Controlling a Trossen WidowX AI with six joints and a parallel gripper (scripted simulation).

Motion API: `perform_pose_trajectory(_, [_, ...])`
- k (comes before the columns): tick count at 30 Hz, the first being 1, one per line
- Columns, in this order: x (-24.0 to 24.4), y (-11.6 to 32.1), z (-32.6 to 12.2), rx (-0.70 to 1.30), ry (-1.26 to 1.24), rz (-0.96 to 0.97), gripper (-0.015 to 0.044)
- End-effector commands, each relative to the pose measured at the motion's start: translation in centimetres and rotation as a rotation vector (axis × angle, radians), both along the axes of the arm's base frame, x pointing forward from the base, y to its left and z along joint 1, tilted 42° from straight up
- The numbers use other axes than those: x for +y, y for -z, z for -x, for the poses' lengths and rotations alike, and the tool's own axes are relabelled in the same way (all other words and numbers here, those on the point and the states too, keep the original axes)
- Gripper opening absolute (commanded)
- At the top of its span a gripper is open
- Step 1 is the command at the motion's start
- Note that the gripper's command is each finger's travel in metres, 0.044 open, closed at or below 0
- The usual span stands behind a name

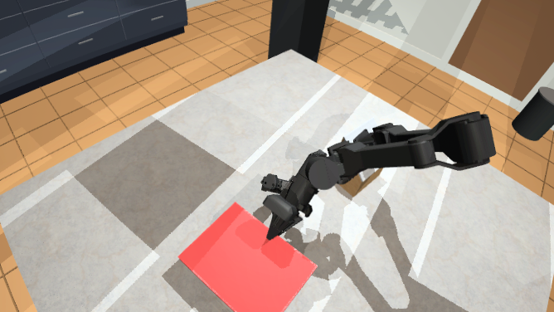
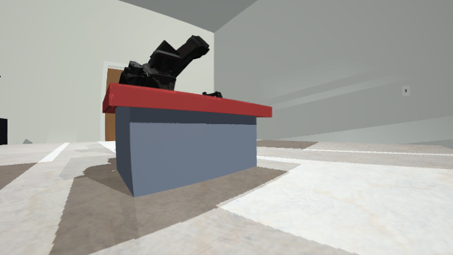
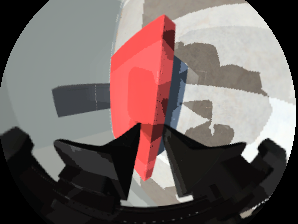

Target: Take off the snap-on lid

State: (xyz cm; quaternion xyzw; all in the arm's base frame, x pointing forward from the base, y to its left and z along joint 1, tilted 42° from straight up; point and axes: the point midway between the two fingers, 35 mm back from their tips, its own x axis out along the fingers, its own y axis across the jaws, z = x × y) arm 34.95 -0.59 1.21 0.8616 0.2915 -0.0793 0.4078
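The red lid [image 1: 232, 265] [image 2: 190, 102] [image 3: 125, 95] lies flat, right side up, on top of the blue-grey storage box [image 2: 193, 149] [image 3: 175, 102]. Its rim overhangs the box walls all round where visible; the top view shows none of the box. My gripper [image 1: 271, 237] [image 3: 151, 126] is shut on the lid's edge on the side toward the arm, one finger over the top face and the other under the rim's lower edge. The exterior view hides the fingertips behind the lid. The box stands on the table [image 1: 116, 257] [image 2: 305, 210].
A brown wooden object [image 1: 353, 188] stands under the arm's forearm, partly hidden by it. A black column [image 1: 296, 29] is beyond the table's far corner. Navy drawers [image 1: 83, 29] stand beyond the left edge, and a dark cylinder [image 1: 535, 116] beyond the right.
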Motion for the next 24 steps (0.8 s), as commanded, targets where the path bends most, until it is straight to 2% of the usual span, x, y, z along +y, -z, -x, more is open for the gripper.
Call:
perform_pose_trajectory(1, [-0.14, -0.14, 0.01, -0.004, -0.001, 0.002, 0.0])
perform_pose_trajectory(24, [-0.45, -0.49, 0.04, -0.004, -0.001, 0.002, 0.0])
